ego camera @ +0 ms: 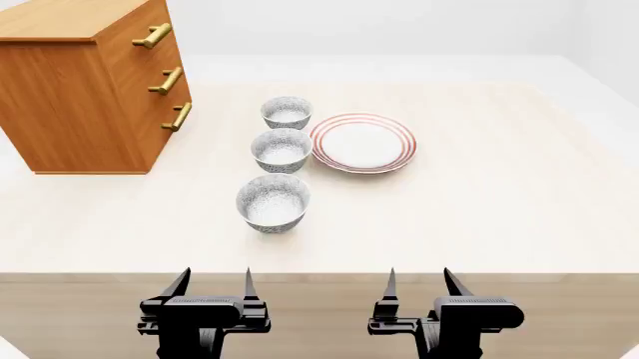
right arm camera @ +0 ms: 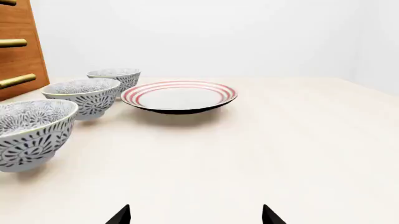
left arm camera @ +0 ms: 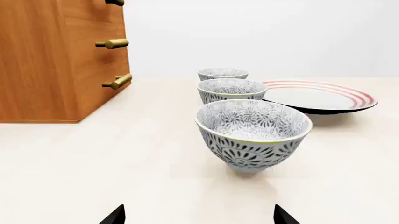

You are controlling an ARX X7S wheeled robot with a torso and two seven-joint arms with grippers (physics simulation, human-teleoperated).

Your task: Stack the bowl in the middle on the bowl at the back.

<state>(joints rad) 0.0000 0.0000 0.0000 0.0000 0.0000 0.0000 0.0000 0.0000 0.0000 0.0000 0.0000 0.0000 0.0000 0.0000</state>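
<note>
Three alike white bowls with grey-black floral pattern stand in a row on the table. The bowl in the middle (ego camera: 281, 149) (left arm camera: 232, 89) (right arm camera: 82, 95) sits between the bowl at the back (ego camera: 286, 112) (left arm camera: 223, 74) (right arm camera: 115, 77) and a nearer third bowl (ego camera: 272, 202) (left arm camera: 252, 133) (right arm camera: 28, 133). My left gripper (ego camera: 212, 283) (left arm camera: 198, 215) hovers open at the table's front edge, short of the near bowl. My right gripper (ego camera: 420, 281) (right arm camera: 194, 215) is open too, further right, with nothing between its fingers.
A red-ringed white plate (ego camera: 363, 142) (left arm camera: 318, 95) (right arm camera: 179, 96) lies right of the middle bowl. A wooden drawer cabinet (ego camera: 90, 82) (left arm camera: 59, 56) with brass handles stands at the back left. The table's front edge (ego camera: 319, 275) runs just ahead of both grippers.
</note>
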